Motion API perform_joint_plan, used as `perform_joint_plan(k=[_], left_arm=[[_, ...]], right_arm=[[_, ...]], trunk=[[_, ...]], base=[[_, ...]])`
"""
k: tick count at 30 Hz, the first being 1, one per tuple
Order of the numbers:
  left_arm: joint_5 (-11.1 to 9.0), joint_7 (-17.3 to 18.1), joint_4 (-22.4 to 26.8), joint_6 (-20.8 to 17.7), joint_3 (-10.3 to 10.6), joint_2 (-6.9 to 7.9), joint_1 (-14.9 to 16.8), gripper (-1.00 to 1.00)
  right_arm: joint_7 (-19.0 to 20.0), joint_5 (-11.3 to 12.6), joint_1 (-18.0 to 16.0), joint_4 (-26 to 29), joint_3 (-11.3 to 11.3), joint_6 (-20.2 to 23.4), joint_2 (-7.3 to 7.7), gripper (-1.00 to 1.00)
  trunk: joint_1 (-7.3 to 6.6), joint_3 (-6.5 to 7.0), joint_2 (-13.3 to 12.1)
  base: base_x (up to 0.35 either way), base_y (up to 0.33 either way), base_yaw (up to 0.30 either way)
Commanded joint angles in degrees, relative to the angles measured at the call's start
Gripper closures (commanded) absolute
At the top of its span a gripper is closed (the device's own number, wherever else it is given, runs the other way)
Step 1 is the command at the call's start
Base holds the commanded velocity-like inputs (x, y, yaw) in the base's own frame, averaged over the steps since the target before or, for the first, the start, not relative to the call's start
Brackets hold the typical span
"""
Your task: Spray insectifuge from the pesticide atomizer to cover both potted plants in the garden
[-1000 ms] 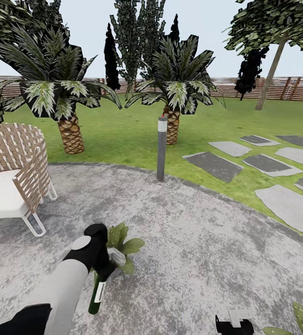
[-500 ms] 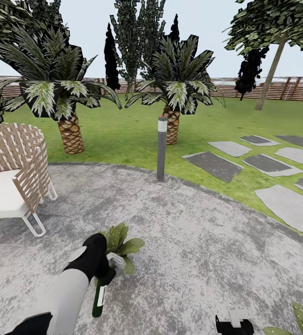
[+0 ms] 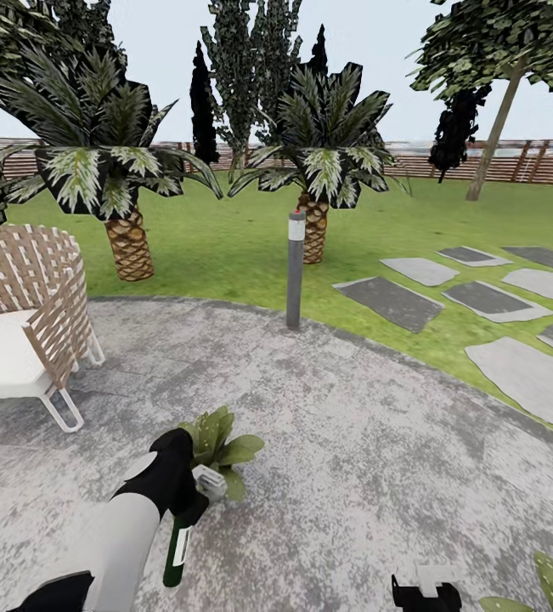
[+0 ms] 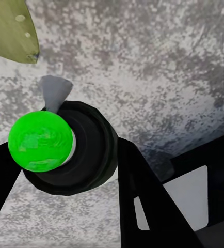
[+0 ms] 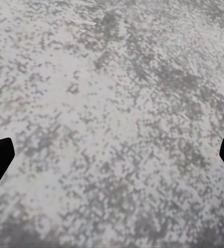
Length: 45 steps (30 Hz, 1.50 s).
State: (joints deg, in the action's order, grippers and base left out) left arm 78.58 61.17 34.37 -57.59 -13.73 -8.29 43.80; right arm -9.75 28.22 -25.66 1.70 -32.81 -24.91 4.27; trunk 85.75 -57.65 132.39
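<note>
While the left claw [image 3: 193, 503] is clenching the dark green pesticide atomizer bottle with its pale band [image 3: 175, 544] beside the low green-leaved potted plant [image 3: 222, 442], spraying is judged underway; next, aim at the leaves. Since earlier, the arm is sitting lower. The right claw [image 5: 112, 155] is hanging released over grey mottled paving [image 3: 378, 442].

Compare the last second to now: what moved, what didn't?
The left gripper, shut on the pesticide atomizer, drew back toward the robot and dropped slightly, uncovering more of the near potted plant; the bottle went with it, still hanging down. Nothing was grabbed or released. The right gripper, chair, lamp post and second potted plant stayed put.
</note>
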Motion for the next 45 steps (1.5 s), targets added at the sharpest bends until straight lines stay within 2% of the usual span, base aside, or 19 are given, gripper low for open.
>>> perform_joint_plan(k=[1, 5, 9, 11, 15, 19, 21, 23, 25, 27, 28, 31, 33, 35, 45], left_arm=[[0.61, 0.57, 0.08, -0.21, -0.39, -0.11, 0.08, 1.00], [0.61, 1.23, 0.08, -0.16, -0.44, -0.14, 0.29, 1.00], [0.88, 5.78, 0.00, -0.15, -0.21, -0.07, 0.38, 1.00], [1.52, 6.65, 0.00, -0.15, -0.12, -0.06, 0.35, 1.00], [2.97, 7.07, -0.02, -0.15, -0.06, -0.06, 0.25, 1.00], [3.30, 7.24, -0.04, -0.19, -0.22, -0.06, 0.37, 1.00], [3.36, 9.11, -0.02, -0.16, -0.28, -0.08, 0.50, 1.00], [3.82, 14.18, 0.03, -0.13, -0.23, -0.11, 0.92, 1.00], [6.32, 20.07, 0.03, -0.13, 1.43, -0.15, 2.88, 1.00], [11.02, 25.72, -0.02, -0.20, 4.67, -0.26, 4.79, 1.00], [13.98, 28.83, 0.04, -0.19, 6.18, -0.47, 5.53, 1.00], [22.00, 28.83, 0.15, -0.16, 8.09, -0.78, 7.42, 1.00], [25.28, 28.83, 0.18, -0.20, 8.38, -0.83, 8.66, 1.00], [26.20, 28.83, 0.23, -0.32, 8.44, -0.84, 9.29, 1.00], [26.02, 28.83, 0.26, -0.55, 8.18, -1.52, 9.49, 1.00]], right_arm=[[-0.25, 0.34, -0.01, 0.05, -0.49, -0.05, 0.02, -1.00], [-0.26, 0.41, -0.01, 0.06, -0.45, -0.05, -0.01, -1.00], [-0.25, 0.36, -0.01, 0.06, -0.49, -0.05, 0.01, -1.00], [-0.24, 0.35, -0.01, 0.06, -0.49, -0.05, 0.01, -1.00], [-0.21, 0.34, -0.01, 0.06, -0.50, -0.05, 0.01, -1.00], [-0.24, 0.34, -0.01, 0.06, -0.50, -0.05, -0.01, -1.00], [-0.22, 0.34, -0.01, 0.06, -0.48, -0.05, 0.01, -1.00], [-0.20, 0.34, -0.01, 0.06, -0.49, -0.05, 0.03, -1.00], [-0.20, 0.27, -0.01, 0.04, -0.50, -0.05, 0.03, -1.00], [-0.19, 0.17, -0.01, -0.01, -0.50, -0.05, 0.08, -1.00], [-0.16, 0.11, -0.01, -0.02, -0.50, -0.05, 0.13, -1.00], [0.03, -0.03, -0.01, -0.13, -0.50, -0.05, 0.27, -1.00], [0.07, -0.08, -0.01, -0.19, -0.50, -0.05, 0.35, -1.00], [0.08, -0.14, -0.01, -0.20, -0.56, -0.05, 0.36, -1.00], [-0.08, -0.11, -0.01, -0.19, -0.58, -0.05, 0.30, -1.00]], trunk=[[-0.01, -0.12, 0.02], [0.65, -0.98, 1.23], [1.53, -2.04, 2.83], [1.97, -2.58, 3.63], [2.84, -3.65, 5.24], [2.84, -3.99, 5.24], [2.84, -4.06, 5.24], [2.84, -4.08, 5.24], [2.84, -4.09, 5.24], [2.84, -4.09, 5.24], [2.84, -4.09, 5.24], [2.84, -4.09, 5.24], [2.84, -4.09, 5.24], [2.84, -4.09, 5.24], [2.84, -4.09, 5.24]], base=[[0.000, 0.000, 0.013], [0.000, 0.000, 0.054], [0.000, 0.000, 0.066], [0.000, 0.000, 0.067], [0.000, 0.000, 0.068], [0.000, 0.000, 0.067], [0.000, 0.000, 0.029], [0.000, 0.000, 0.009], [0.000, 0.000, 0.003], [0.000, 0.000, 0.001], [0.000, 0.000, 0.000], [0.003, 0.000, 0.000], [0.130, 0.000, 0.000], [0.296, 0.000, 0.000], [0.149, 0.000, 0.000]])
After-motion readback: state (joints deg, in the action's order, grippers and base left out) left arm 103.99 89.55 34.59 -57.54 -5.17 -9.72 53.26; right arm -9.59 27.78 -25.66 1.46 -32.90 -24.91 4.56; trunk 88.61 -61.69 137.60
